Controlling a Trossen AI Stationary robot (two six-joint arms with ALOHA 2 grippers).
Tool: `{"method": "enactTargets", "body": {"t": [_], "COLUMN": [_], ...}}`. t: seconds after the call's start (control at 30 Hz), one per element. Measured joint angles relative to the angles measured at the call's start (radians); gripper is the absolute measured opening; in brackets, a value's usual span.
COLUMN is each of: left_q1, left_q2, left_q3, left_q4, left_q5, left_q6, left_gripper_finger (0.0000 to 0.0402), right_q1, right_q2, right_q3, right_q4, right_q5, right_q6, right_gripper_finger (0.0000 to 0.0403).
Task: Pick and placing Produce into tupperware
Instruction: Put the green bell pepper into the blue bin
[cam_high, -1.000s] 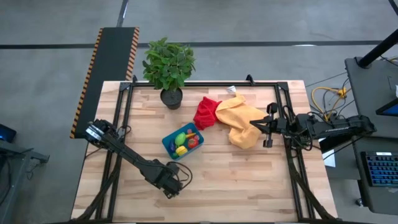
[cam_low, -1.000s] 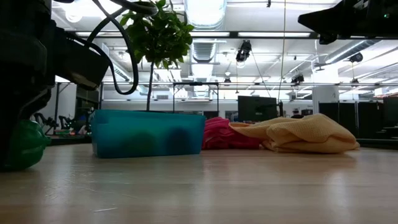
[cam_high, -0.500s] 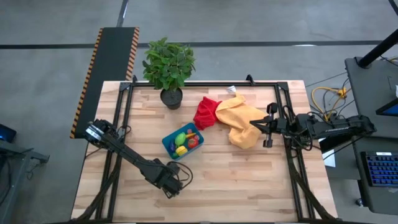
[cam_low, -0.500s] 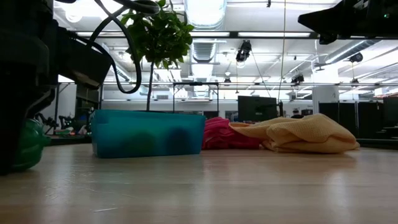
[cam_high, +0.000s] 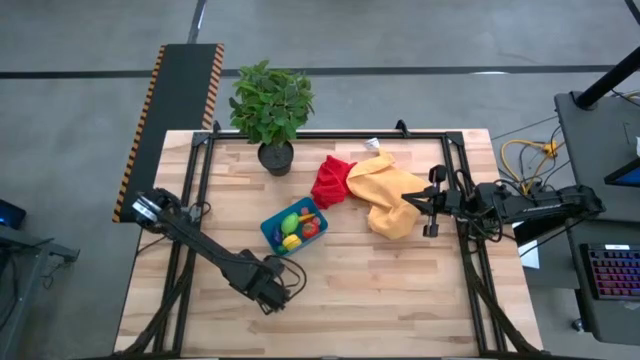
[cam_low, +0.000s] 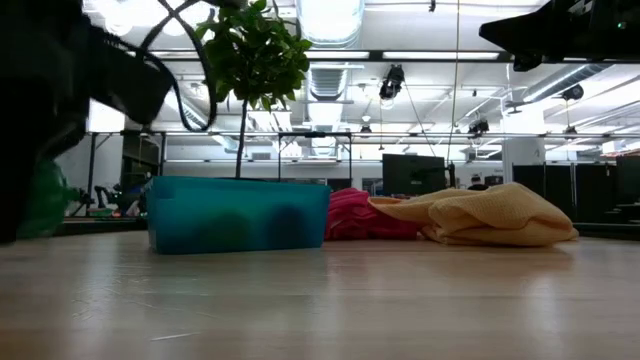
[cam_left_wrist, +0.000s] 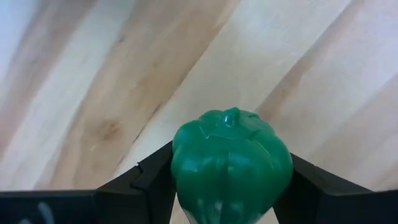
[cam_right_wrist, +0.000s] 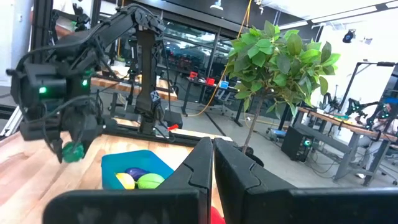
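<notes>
The left gripper (cam_left_wrist: 230, 186) is clamped on a green toy bell pepper (cam_left_wrist: 230, 163), one dark finger on each side of it, stem end pointing away from the wrist, bare wood plank under it. In the high view the left gripper (cam_high: 272, 292) sits near the front edge of the table (cam_high: 400, 290), just left of centre. The teal-blue tupperware (cam_high: 272, 226) lies beyond it, toward the table's far side and slightly right, near but apart. It sits tilted, long axis running diagonally, and already holds a few toy pieces: yellow, green, red. The low view puts the pepper (cam_low: 45, 200) lifted clear of the tabletop, about level with the tupperware (cam_low: 238, 215) wall; judged from that, the carry needs a bit more height to clear the rim, then a short move away from the front edge. The left arm is clearly the nearer one. The right gripper (cam_right_wrist: 212, 165) is pinched closed, holding nothing, and waits at the right side of the table beside the yellow cloth (cam_high: 385, 195), which overlaps the red cloth (cam_high: 330, 182). The potted plant (cam_high: 271, 105) stands behind the tupperware, out of the carry path.
</notes>
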Motion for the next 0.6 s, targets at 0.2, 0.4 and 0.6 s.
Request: {"method": "enactTargets", "body": {"t": [0.2, 0.4, 0.6], "left_q1": [0.004, 0.034, 0.081], "left_q2": [-0.081, -0.186, -0.254], "left_q3": [0.010, 0.009, 0.006], "left_q4": [-0.054, -0.052, -0.039], "left_q5": [-0.082, -0.275, -0.496], "left_q6": [0.007, 0.090, 0.202], "left_gripper_finger": [0.0191, 0.0191, 0.0192], "right_q1": [0.000, 0.000, 0.000], "right_q2": [0.000, 0.000, 0.000], "right_q3": [0.000, 0.000, 0.000], "right_q4": [0.000, 0.000, 0.000], "right_q5": [0.000, 0.000, 0.000], "right_q6": [-0.001, -0.013, -0.014], "right_gripper_finger": [0.0009, 0.0009, 0.0009]}}
